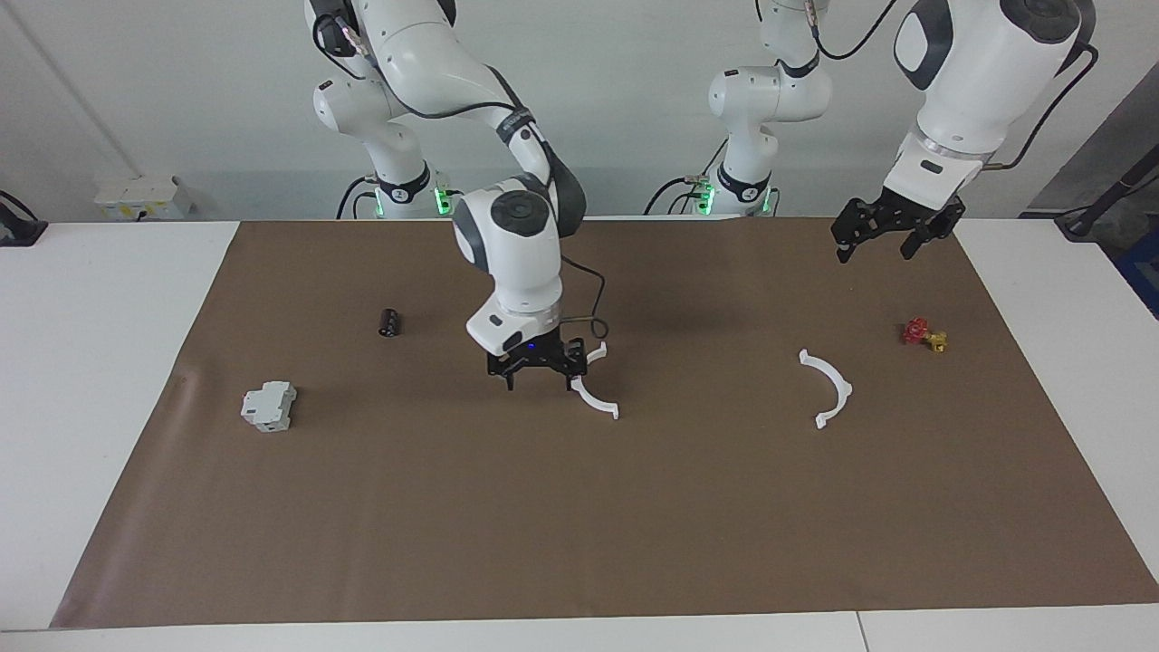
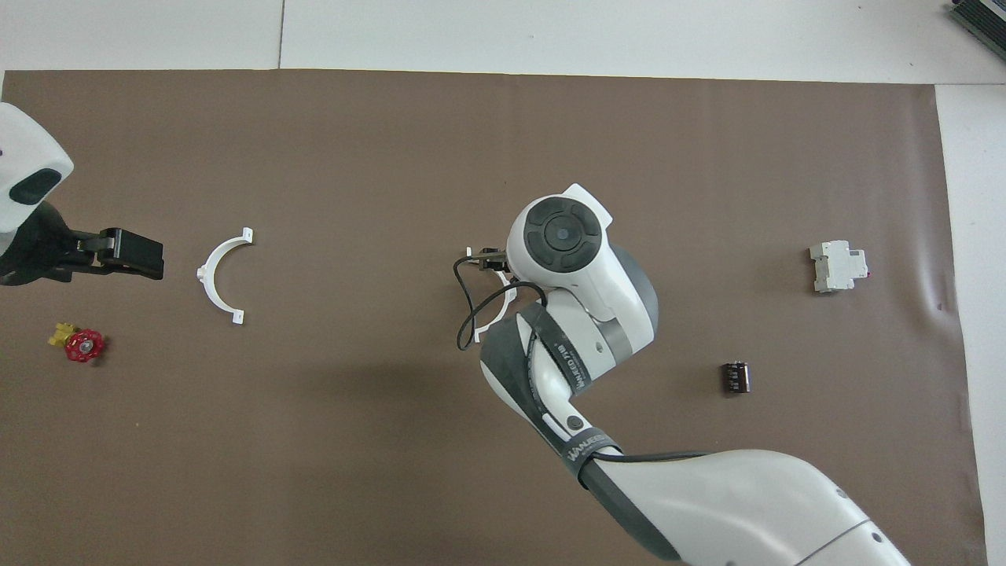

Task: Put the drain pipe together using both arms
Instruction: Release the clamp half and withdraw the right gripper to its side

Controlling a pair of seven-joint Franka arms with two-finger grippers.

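Note:
The drain pipe lies in two separate white half-rings on the brown mat. One half-ring (image 1: 598,405) (image 2: 495,321) rests mid-mat, partly hidden by the right arm's wrist in the overhead view. My right gripper (image 1: 541,380) hovers just above the mat beside it, toward the right arm's end, open and holding nothing. The other half-ring (image 1: 828,389) (image 2: 220,275) lies toward the left arm's end. My left gripper (image 1: 874,251) (image 2: 149,259) waits open in the air over the mat, well above that half-ring.
A grey-white boxy block (image 1: 269,406) (image 2: 838,266) and a small black cylinder (image 1: 389,321) (image 2: 736,377) sit toward the right arm's end. A red and yellow valve (image 1: 924,334) (image 2: 78,343) lies near the second half-ring.

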